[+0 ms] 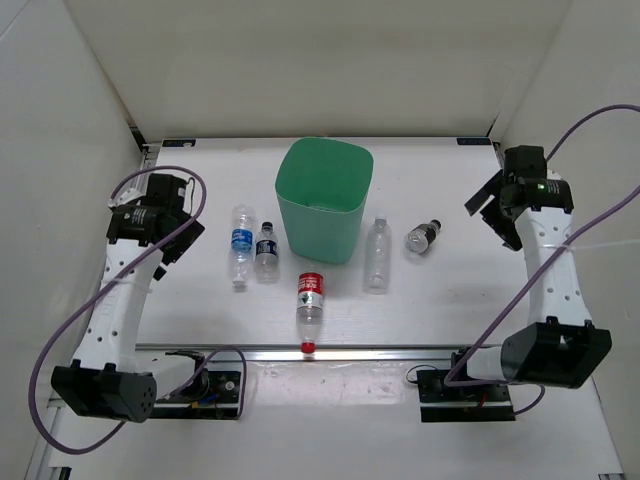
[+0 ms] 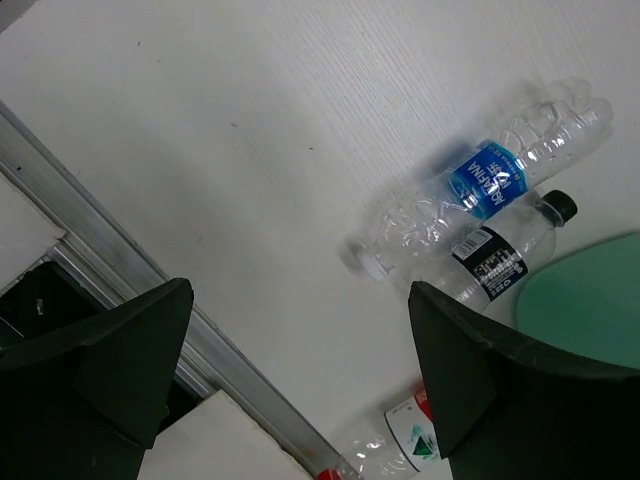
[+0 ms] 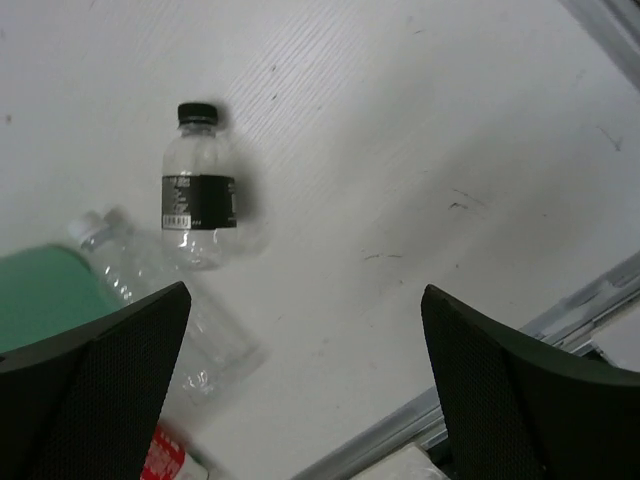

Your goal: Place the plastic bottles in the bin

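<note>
This is a robotics lab test cell. A plain white tabletop is boxed in by bare white panel walls at 9, 12 and 3 o'clock. A silver aluminium mounting rail at 6 o'clock carries a white perforated robot arm and its twin, both trailing looping purple cables.

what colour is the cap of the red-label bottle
Red; the cap shows best in the top view.

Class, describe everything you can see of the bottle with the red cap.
Clear plastic bottle with a red cap and a red-and-white label, lying on its side on the white table. Its cap points toward the near rail, its base toward the green bin. It touches nothing but the table.
</note>
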Controlling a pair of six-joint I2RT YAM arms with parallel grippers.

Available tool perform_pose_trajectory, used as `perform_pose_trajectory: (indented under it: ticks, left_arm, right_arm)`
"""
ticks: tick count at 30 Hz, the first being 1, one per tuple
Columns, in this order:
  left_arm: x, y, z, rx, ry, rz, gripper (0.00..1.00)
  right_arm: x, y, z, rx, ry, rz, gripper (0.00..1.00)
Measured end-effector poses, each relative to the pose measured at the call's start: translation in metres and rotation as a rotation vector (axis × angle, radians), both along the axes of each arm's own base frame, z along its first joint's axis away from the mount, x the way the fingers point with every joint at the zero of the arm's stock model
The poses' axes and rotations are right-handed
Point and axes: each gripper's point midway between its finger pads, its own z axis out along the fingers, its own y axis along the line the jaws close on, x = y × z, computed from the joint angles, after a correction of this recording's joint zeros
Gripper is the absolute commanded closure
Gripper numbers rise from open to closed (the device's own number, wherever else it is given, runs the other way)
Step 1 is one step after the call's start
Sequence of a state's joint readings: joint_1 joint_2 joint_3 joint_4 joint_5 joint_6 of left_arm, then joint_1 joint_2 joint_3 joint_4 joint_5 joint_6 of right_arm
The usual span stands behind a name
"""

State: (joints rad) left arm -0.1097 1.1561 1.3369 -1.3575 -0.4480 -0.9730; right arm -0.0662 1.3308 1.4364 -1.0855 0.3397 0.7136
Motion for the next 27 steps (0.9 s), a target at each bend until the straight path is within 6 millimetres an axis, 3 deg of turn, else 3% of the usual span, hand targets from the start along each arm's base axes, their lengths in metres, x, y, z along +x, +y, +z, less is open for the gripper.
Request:
perform_pose_trajectory:
  ticks: [5,8,15,21,23,27]
  left_arm:
    - [0.013,-0.005,-0.003,0.011,0.044,-0.055,0.00]
    - [0.013,-0.008,-0.008,0.006,0.071,-0.085,0.00]
    - [0.012,-0.011,-0.008,0.011,0.091,-0.132,0.00]
    - [0.011,-0.014,-0.009,0.020,0.100,-0.166,0.00]
    - [0.011,-0.015,-0.009,0.022,0.105,-0.176,0.00]
    - [0.012,-0.015,-0.012,0.028,0.120,-0.185,0.00]
  right_arm:
    - [0.023,0.027,-0.035,0.157,0.075,0.184,0.00]
    - [0.042,0.047,-0.063,0.250,0.123,0.266,0.00]
    - [0.077,0.082,-0.106,0.414,0.181,0.365,0.00]
    - [0.086,0.098,-0.150,0.467,0.272,0.395,0.00]
    - [0.086,0.102,-0.167,0.480,0.308,0.399,0.10]
    - [0.084,0.106,-0.192,0.501,0.370,0.405,0.50]
